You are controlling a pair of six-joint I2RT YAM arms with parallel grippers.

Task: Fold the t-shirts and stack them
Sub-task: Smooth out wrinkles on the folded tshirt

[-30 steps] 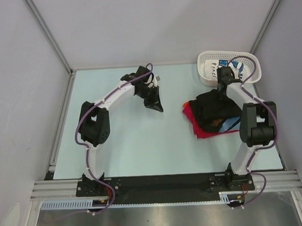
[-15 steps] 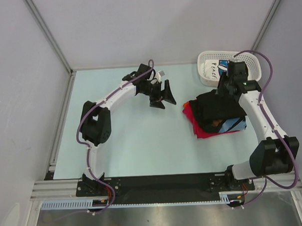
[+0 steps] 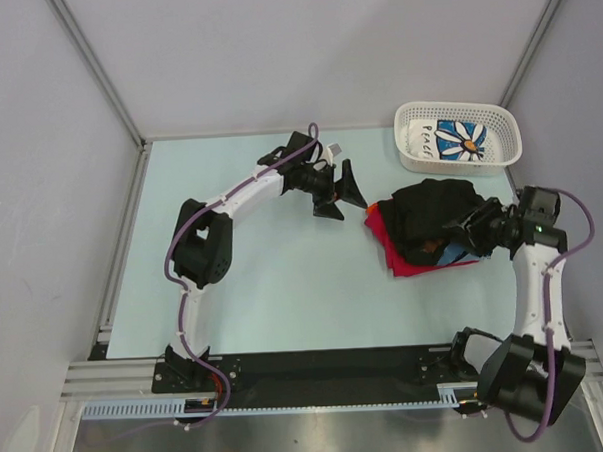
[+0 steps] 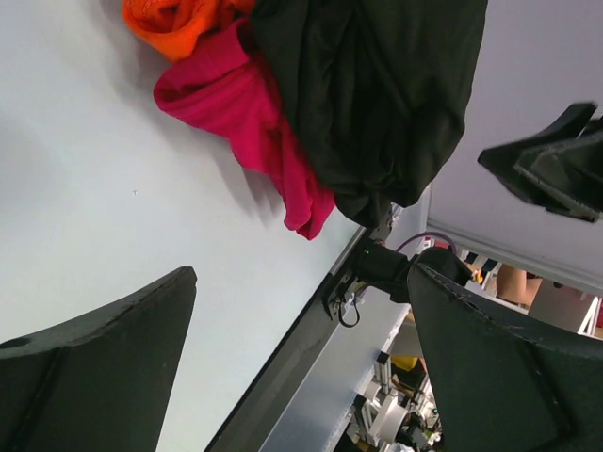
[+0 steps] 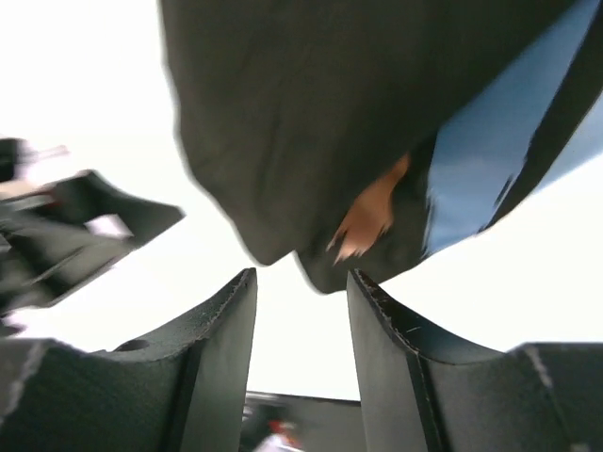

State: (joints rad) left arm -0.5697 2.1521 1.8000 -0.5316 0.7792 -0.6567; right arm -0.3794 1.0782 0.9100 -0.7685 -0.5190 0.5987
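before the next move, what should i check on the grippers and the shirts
1. Left gripper open and empty: ok.
2. Right gripper open, nothing between its fingers: ok.
3. Shirts folded flat: not ok, the crumpled black cloth t-shirt lies bunched over the red cloth t-shirt.
4. Right gripper clear of the black shirt: cannot tell.
5. White daisy-print t-shirt out of the white plastic lattice basket: not ok.

Looks out between left gripper (image 4: pixel 301 273) fingers (image 4: pixel 104 367), spread wide and holding nothing, onto black t-shirt (image 4: pixel 377 94) heaped over red t-shirt (image 4: pixel 254 122), orange cloth (image 4: pixel 179 19) touching it.
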